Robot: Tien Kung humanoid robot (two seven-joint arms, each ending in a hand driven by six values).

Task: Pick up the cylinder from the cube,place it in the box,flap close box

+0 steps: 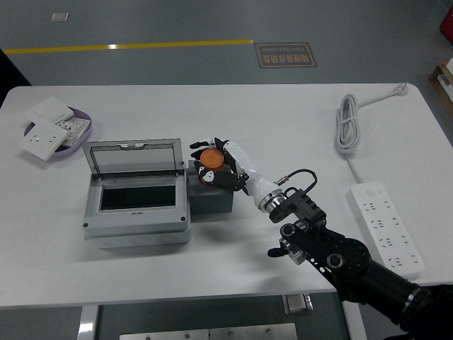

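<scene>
**Grasp stage: your right hand is on the cylinder, nothing is in the box yet**

Nearest you, your right hand wraps its fingers around the orange cylinder, which sits on the grey cube. Just left, touching the cube, the grey box stands empty with its clear flap raised. Lifting, placing and closing the flap all remain. Farther off, a purple tray holds white switch plates.
</scene>
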